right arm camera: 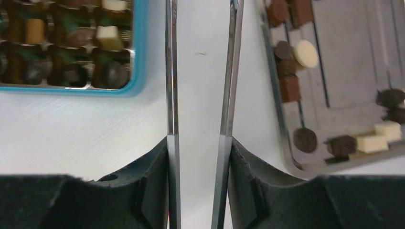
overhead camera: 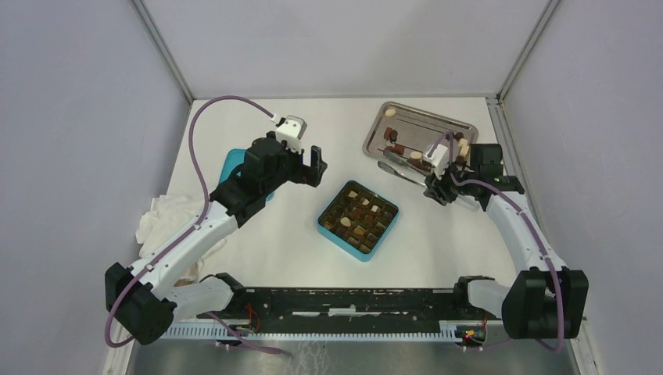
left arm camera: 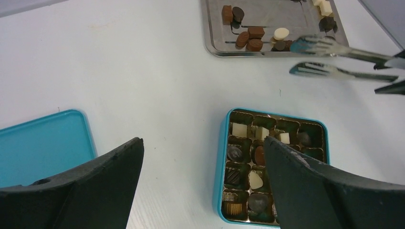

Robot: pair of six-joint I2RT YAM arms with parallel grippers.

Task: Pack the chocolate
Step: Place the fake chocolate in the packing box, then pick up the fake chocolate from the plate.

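I see chocolates (right arm camera: 305,52) in two places. Some sit in the cells of the teal box (left arm camera: 222,162), which has other cells bare, and the rest are scattered along the edges of the metal tray (left arm camera: 286,16). My right gripper (right arm camera: 198,143) has its jaws clamped on the tweezers (right arm camera: 171,95), whose spread prongs run above the strip of counter (left arm camera: 143,71) between box and tray. My left gripper (left arm camera: 203,140) hangs with its jaws wide and holding nothing, between the box and the teal lid (left arm camera: 43,143). A crumpled cloth (overhead camera: 164,215) lies at the left edge.
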